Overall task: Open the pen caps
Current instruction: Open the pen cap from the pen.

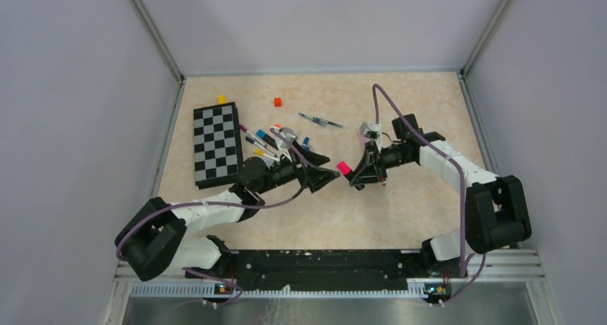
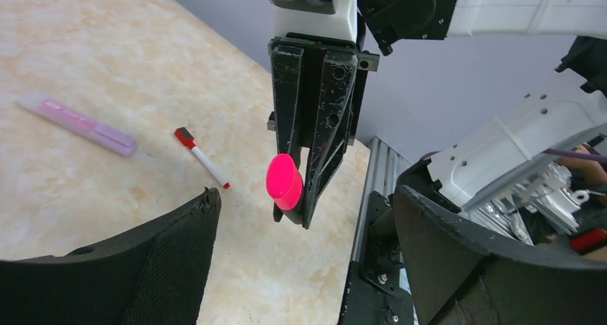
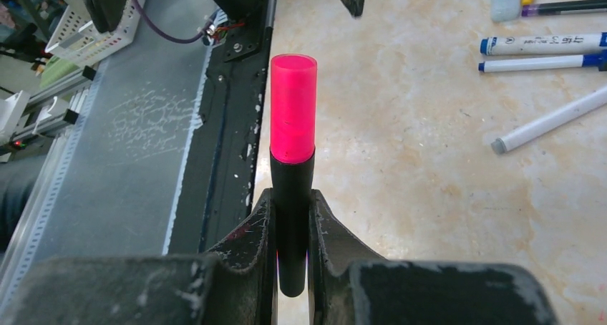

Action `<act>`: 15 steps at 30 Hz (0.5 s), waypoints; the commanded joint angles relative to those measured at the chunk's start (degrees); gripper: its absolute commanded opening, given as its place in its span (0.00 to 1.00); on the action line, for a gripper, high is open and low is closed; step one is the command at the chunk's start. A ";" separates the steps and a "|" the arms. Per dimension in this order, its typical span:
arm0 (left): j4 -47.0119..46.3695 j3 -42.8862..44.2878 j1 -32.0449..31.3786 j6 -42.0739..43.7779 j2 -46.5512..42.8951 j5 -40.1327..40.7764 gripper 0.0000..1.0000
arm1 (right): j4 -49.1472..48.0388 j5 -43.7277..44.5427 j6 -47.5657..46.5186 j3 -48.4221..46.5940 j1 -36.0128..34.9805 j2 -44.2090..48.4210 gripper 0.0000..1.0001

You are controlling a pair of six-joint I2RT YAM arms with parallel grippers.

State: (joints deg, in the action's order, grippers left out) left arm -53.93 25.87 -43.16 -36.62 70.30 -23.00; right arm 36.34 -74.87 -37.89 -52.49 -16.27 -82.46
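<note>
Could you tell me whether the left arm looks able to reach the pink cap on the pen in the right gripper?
Probably yes: the left gripper is open and faces the pink cap, nothing between them. The right gripper grips the black pen below the cap, leaving it bare.

Left gripper (image 1: 333,167) spread wide, right gripper (image 3: 292,217) clamped, tips facing.
</note>
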 commanded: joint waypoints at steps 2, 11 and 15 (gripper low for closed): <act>-14.66 3.30 0.05 -6.40 7.89 -8.48 0.87 | 1.59 -5.35 -5.07 -0.06 -0.71 1.09 0.00; -20.61 5.51 -1.05 -9.35 14.69 -9.67 0.64 | 1.90 -5.73 -5.11 -0.26 -1.98 -0.30 0.00; -20.77 6.18 -1.88 -8.98 16.15 -9.85 0.51 | 1.94 -5.55 -4.83 -0.62 -2.23 -1.23 0.00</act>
State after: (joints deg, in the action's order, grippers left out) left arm -69.01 29.71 -44.14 -45.39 85.41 -31.35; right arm 38.81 -77.93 -40.53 -52.49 -17.58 -82.91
